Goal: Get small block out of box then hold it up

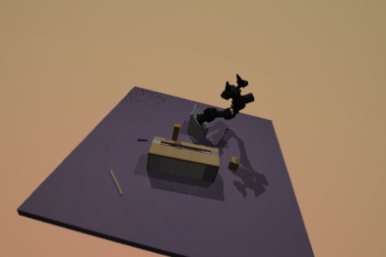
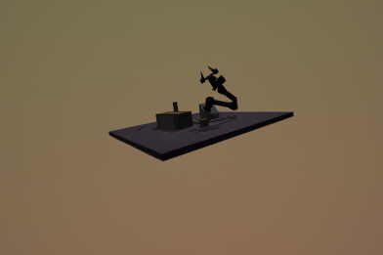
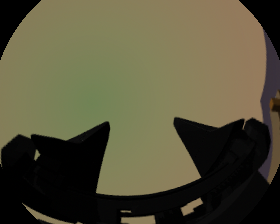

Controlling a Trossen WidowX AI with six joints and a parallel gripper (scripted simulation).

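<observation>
The box (image 1: 187, 155) (image 2: 168, 121) (image 3: 276, 150) stands upright on the table (image 1: 74, 199) (image 2: 147, 145), with a wooden top that has a long narrow slot and a dark, greyish clear front. I cannot make out a block on the shelf behind that front. A small tan cube (image 1: 234, 163) (image 2: 203, 122) sits on the table just right of the box in the top view; whether it is the task's block I cannot tell. My gripper (image 1: 232, 80) (image 2: 205, 69) (image 3: 143, 123) is open and empty, raised high above the table, with its fingers pointing up and away from the box.
An orange upright post (image 1: 175, 132) (image 2: 175, 106) (image 3: 279, 105) rises at the box's back side. A pale slanted panel (image 1: 195, 122) (image 2: 209, 110) stands by the arm's base. A thin tan stick (image 1: 115, 182) and a short dark stick (image 1: 142, 140) lie left of the box.
</observation>
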